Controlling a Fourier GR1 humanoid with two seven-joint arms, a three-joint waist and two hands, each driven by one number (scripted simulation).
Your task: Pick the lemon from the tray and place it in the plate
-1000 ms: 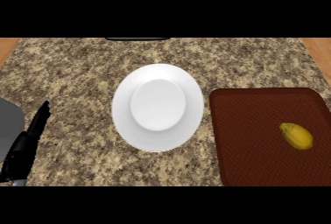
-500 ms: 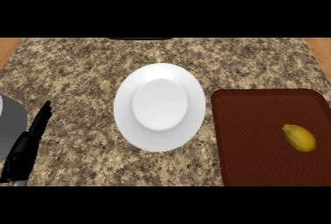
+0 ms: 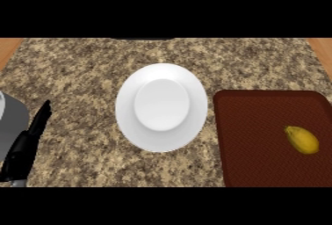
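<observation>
The lemon lies in the tray as before, right of the plate on the worktop. The left hand stays at the left edge, fingers straight, holding nothing.

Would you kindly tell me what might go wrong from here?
The lemon lies toward the right side of the tray, while the only hand in view, the left hand, is at the far left; reaching across could knock the plate. The rounded lemon might also roll about in the tray.
</observation>
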